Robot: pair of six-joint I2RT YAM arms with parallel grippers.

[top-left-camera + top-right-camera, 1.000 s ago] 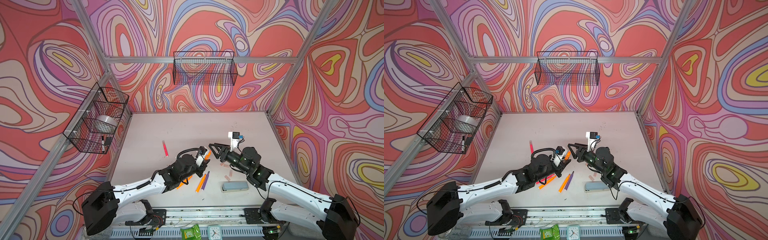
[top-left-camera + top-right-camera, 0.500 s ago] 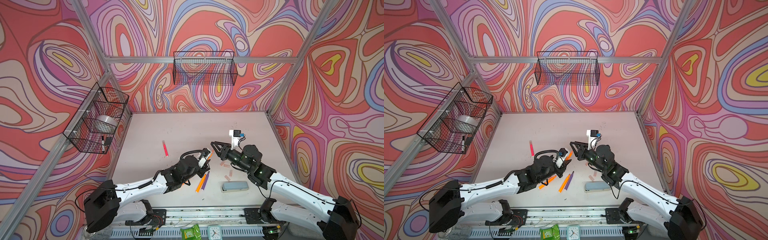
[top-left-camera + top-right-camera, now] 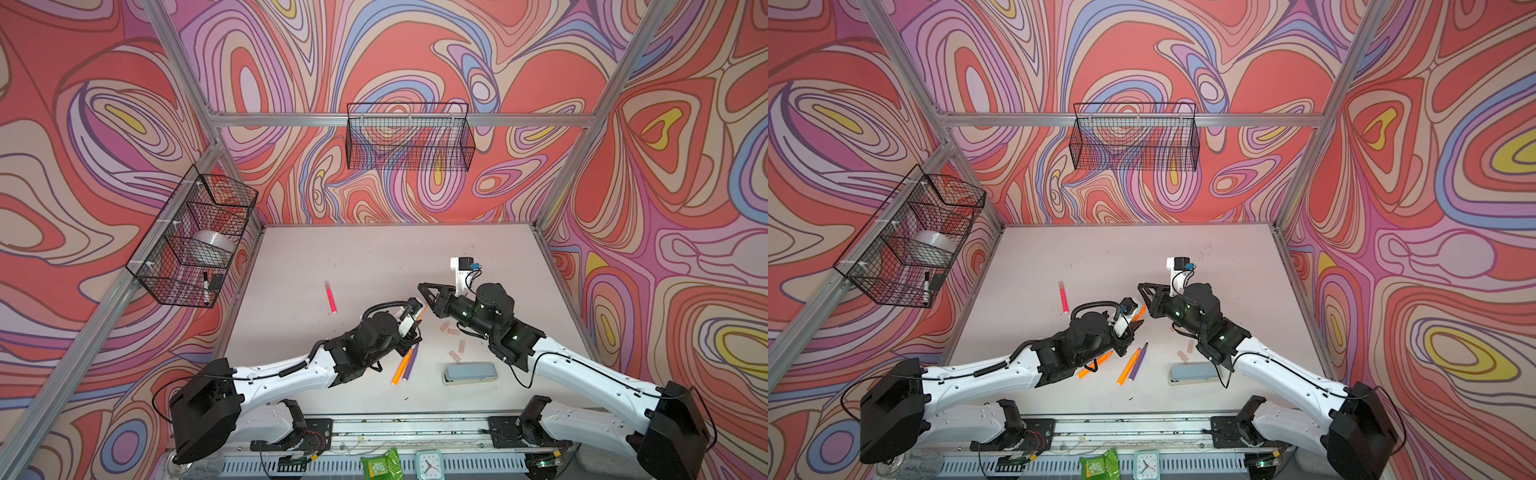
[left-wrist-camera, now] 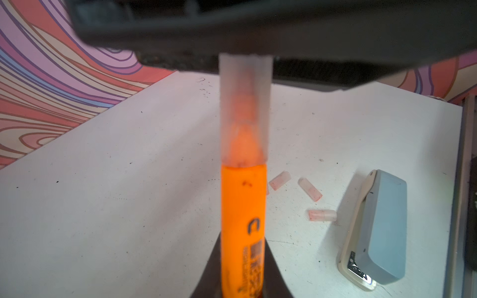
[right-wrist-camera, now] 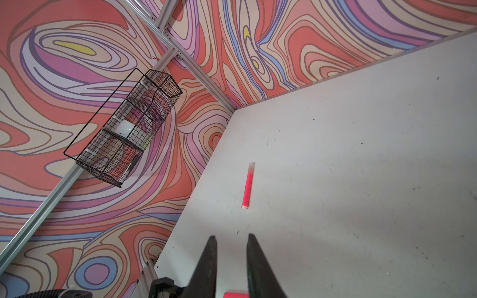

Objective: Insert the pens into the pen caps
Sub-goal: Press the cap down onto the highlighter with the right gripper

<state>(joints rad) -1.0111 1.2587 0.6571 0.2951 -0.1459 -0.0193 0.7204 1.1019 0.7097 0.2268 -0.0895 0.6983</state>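
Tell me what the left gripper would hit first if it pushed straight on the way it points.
The right gripper: its dark jaws sit at the end of the cap on the orange pen the left gripper holds. Between them or against one, I cannot tell.

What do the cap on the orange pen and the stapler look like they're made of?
The cap: likely plastic, frosted translucent; the orange pen tip shows blurred through it. The stapler: seemingly moulded plastic shell, matt grey-blue over a cream base, with a shiny metal-looking part at one end.
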